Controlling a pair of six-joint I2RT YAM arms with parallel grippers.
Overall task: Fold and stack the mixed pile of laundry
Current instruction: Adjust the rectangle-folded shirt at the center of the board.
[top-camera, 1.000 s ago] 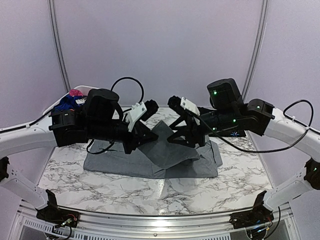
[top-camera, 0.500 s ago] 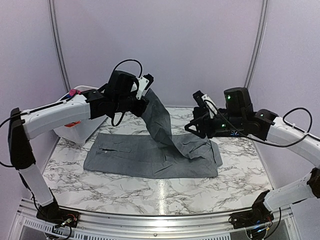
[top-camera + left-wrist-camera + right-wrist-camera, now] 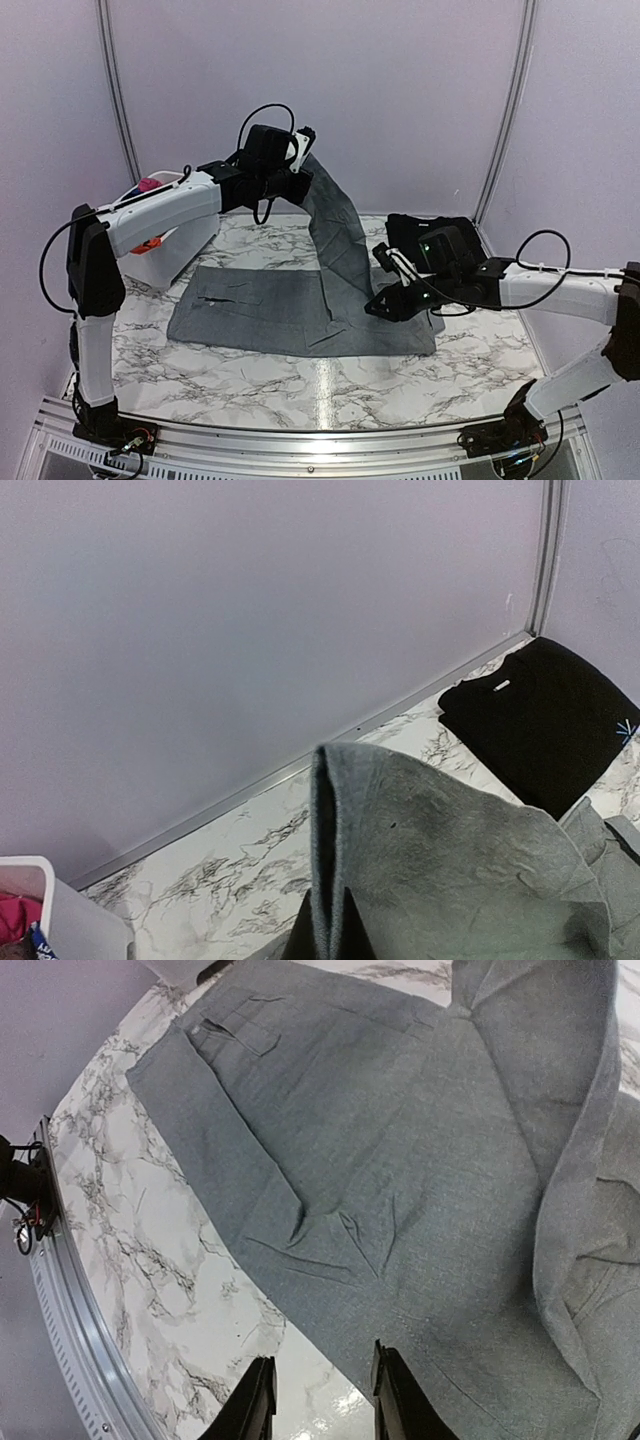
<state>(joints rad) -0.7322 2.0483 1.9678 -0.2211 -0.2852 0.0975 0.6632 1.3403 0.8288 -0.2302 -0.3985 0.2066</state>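
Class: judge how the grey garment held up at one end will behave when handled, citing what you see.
Probably floppy: the grey garment hangs in a sagging sheet from the left gripper while its other end lies flat on the table. Likely light, since a pinch at one edge holds it up. Pushed, it would probably bunch; creases show in it.

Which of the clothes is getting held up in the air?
The grey garment: the left gripper pinches one end high up. The black garment lies flat at the back.
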